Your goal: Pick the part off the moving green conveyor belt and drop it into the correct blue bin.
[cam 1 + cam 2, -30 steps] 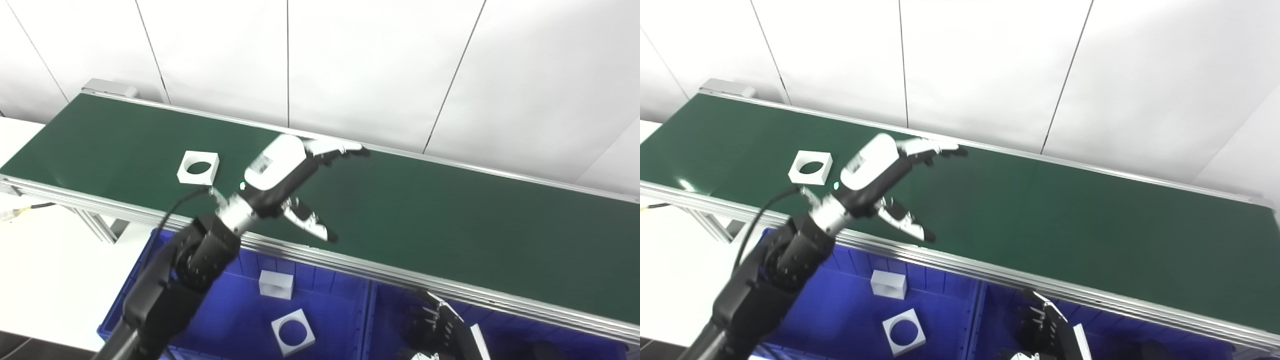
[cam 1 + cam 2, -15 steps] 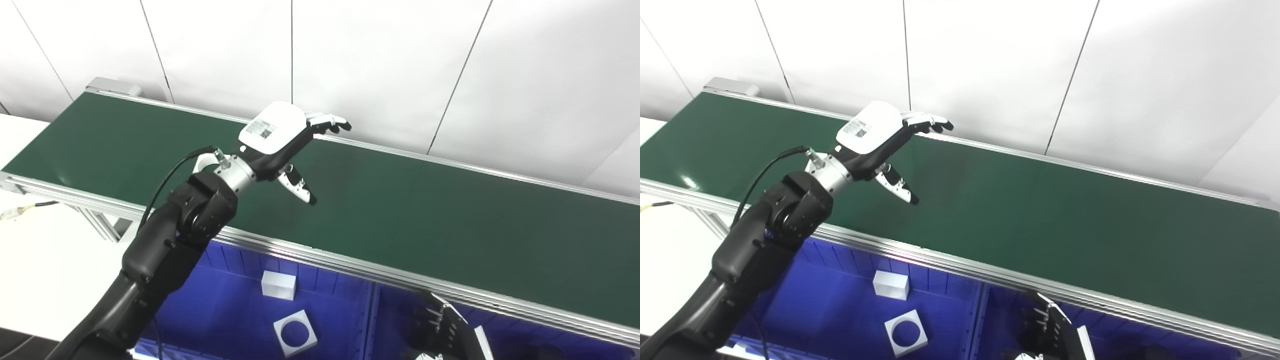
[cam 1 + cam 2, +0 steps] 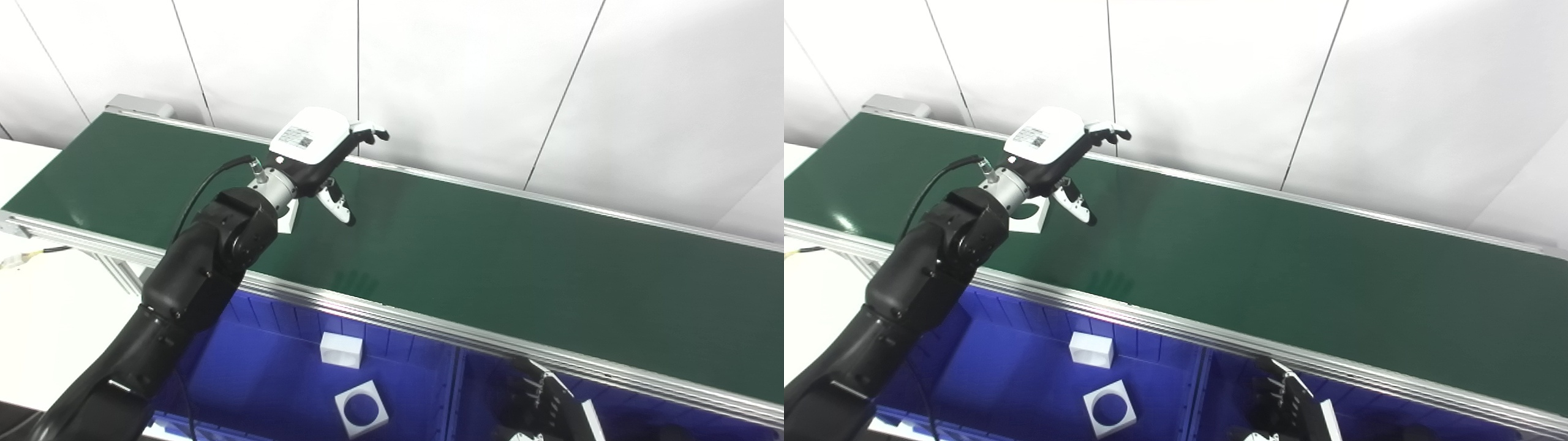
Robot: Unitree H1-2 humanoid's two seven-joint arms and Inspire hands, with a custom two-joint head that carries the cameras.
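- While poised above the green belt (image 3: 490, 257) with fingers spread and thumb dropped apart, holding nothing: left hand (image 3: 315, 153), raised clear of the surface.
- Just at 7 o'clock of that hand, flat on the belt and largely hidden behind the wrist: white square part (image 3: 1029, 214) with a round hole (only a corner and a sliver of the hole visible).
- Probably the reach step, grasp not yet made.
- To do it well: best to lower from above, thumb on the near edge and fingers on the far edge, aiming slightly ahead of the part in the belt's travel, then close only once both sides are bracketed; worth keeping the wrist from nudging the part.
- Low at 5 o'clock, over the right-hand bin: right hand (image 3: 545, 401), dark and cut off by the frame edge, open or closed impossible to tell.
- Below the belt's near rail: left blue bin (image 3: 269, 367), holding one white plain block (image 3: 340, 350) toward the back and one white square ring (image 3: 361, 408) nearer the front, close together.
- Beside it at 3 o'clock: right blue bin (image 3: 484, 380), contents not readable.
- Judging by the ring already inside, left bin the likely destination.
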